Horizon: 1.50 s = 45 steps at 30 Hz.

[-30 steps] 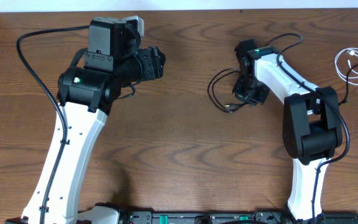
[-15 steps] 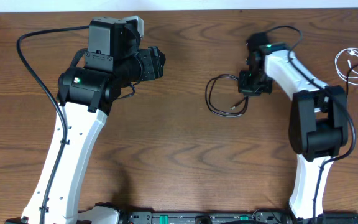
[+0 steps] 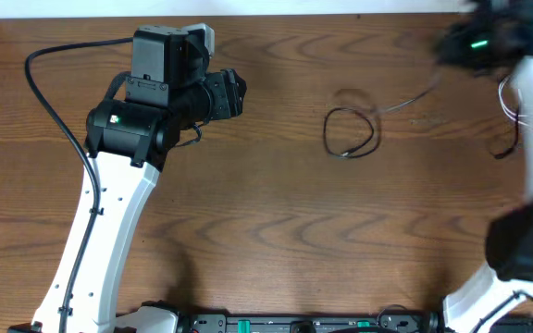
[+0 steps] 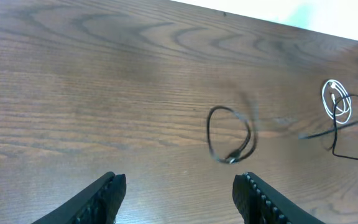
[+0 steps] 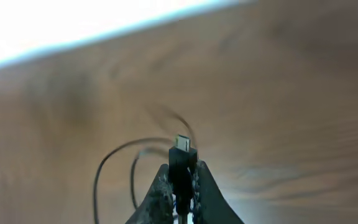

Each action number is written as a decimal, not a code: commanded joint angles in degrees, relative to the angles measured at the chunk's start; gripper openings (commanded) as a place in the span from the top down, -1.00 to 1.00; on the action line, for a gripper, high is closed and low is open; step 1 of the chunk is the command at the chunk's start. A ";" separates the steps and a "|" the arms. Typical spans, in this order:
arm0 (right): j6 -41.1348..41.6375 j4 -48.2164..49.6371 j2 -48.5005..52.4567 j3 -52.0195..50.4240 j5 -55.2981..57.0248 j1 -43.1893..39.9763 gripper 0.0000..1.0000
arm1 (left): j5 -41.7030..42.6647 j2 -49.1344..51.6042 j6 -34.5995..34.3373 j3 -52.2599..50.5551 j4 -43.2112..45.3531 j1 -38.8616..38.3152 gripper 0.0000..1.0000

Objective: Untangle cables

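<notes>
1. The left claw stood open above the desk and gripped nothing.
2. The right claw was closed on the black plug, and the metal tip of the plug stuck out past the fingers.
3. The black cable lay in a small loop near the middle of the desk. One faint strand ran from it toward the blurred right arm at the far right corner.
4. The white cable lay coiled near the right edge of the desk, well apart from the black loop.
</notes>
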 commanded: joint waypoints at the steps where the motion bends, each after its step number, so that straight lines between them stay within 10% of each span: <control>1: 1.49 0.46 -1.42 3.17 3.96 -6.80 0.97 | -0.79 0.00 1.01 0.24 -0.11 0.24 -0.22; 12: 7.19 2.75 -1.42 7.76 5.86 -28.00 0.97 | -0.79 0.00 0.98 0.24 0.79 0.24 -0.22; 22: 6.99 -3.98 -1.40 7.74 19.08 -29.31 0.96 | -0.33 0.00 0.96 0.24 1.64 -0.35 -0.23; 24: 6.88 -4.94 -1.40 7.74 19.56 -28.57 0.71 | -0.35 0.00 0.96 0.24 1.77 -0.81 -0.23; 27: 5.38 -6.32 -1.40 7.74 17.79 -26.64 -0.33 | -0.33 0.00 0.96 0.24 2.27 -1.22 -0.23; 31: 4.94 -9.33 -1.40 7.74 17.77 -23.78 -0.98 | -0.33 0.00 0.96 0.24 2.23 -1.22 -0.23; 37: 1.88 -14.75 -1.42 7.74 8.37 -19.71 -0.99 | -0.37 0.00 0.98 0.24 2.14 -1.22 -0.23; 41: 0.26 -18.03 -1.64 7.74 2.91 -15.74 -0.99 | -0.37 0.00 0.98 0.24 0.96 -1.22 -0.88; 45: 0.13 -22.05 -2.78 7.74 -0.22 -10.32 -0.94 | -0.35 0.00 0.98 0.22 -0.57 -1.20 -0.91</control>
